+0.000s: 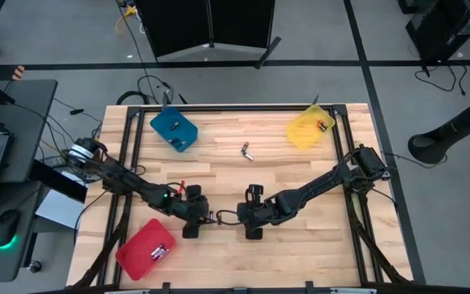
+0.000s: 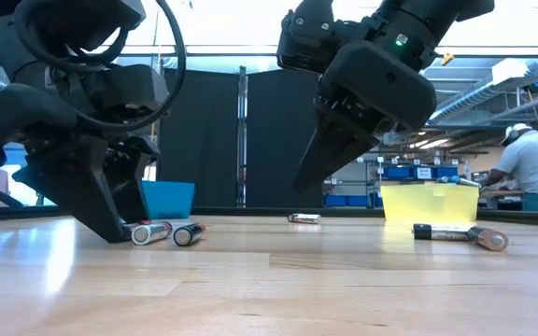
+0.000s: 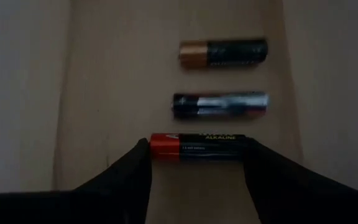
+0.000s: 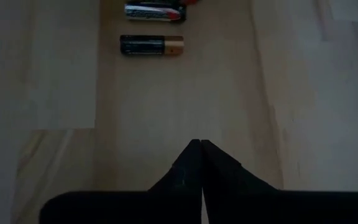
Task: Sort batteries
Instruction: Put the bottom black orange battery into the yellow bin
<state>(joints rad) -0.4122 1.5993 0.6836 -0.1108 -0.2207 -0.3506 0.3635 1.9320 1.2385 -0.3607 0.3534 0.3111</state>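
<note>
My left gripper (image 3: 197, 163) is down on the table near its middle front, with a red-and-black battery (image 3: 197, 146) lying between its fingertips. Two more batteries lie just beyond it, flat on the wood: a silvery-dark one (image 3: 219, 104) and a copper-and-black one (image 3: 222, 53). In the low view, two of these batteries (image 2: 150, 231) show end-on beside the left gripper (image 2: 110, 224). My right gripper (image 4: 201, 146) is shut and hangs above the table (image 2: 311, 177), a short way right of the batteries (image 4: 151, 45). It touches nothing. My left gripper pinches the red-and-black battery end to end, one fingertip (image 3: 143, 149) at the red end (image 3: 157, 145) and the other at the black end (image 3: 241, 147). The fingers come slanting down from the table's left, and the battery lies along the line between them, flat on the table.
A blue tray (image 1: 174, 129) sits far left, a yellow tray (image 1: 310, 128) far right and a red tray (image 1: 145, 249) near left. Loose batteries lie mid-table (image 1: 247, 151) and more to the right (image 2: 460, 233). A person (image 2: 535, 159) is in the room behind.
</note>
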